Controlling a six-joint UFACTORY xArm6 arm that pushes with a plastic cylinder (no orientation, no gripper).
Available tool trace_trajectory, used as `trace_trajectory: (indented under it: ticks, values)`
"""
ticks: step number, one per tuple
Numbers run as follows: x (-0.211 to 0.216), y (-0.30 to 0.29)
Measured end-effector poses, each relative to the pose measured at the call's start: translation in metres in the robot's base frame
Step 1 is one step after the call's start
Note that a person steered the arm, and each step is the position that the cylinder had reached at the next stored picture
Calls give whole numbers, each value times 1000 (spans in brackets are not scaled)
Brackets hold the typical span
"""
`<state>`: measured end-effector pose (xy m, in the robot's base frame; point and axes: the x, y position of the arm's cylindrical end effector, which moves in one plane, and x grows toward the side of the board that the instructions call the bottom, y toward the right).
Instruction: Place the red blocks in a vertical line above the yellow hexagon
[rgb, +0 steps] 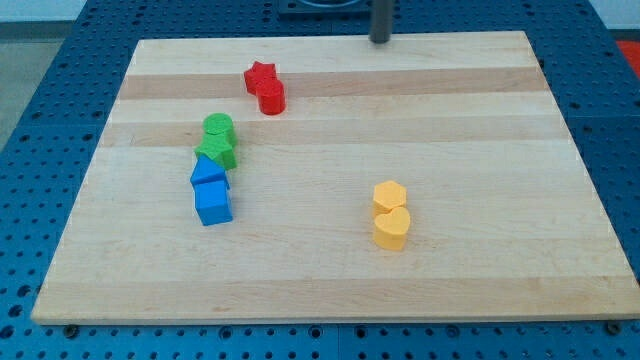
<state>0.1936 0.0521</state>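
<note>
You are looking at a pale wooden board (330, 270) resting on a blue perforated table (40, 60). There are no fingers to open or close here: the arm ends in a straight dark rod, and my tip (380, 41) sits at the board's top edge, a little right of centre, touching no block. The two red blocks lie touching each other in the upper left-centre of the board, a red star-shaped block (260, 76) and, just below and right of it, a red cylinder block (272, 97). The yellow hexagon block (389, 195) sits right of centre toward the bottom edge, with a yellow rounded block (391, 228) touching it from below. Along the left side, a green cylinder block (218, 128), a green star-like block (217, 151), a blue wedge-like block (208, 172) and a blue cube block (213, 203) form a slanting chain. In my judgement, the risk is that pushing the joined reds together lets one slip sideways off the rod, and a late stop could knock the hexagon out of place.
</note>
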Motion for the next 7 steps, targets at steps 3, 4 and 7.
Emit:
trace_trajectory:
  ticks: [3,4,7]
  values:
    - [11,-123]
    - [29,-144]
    - [71,-181]
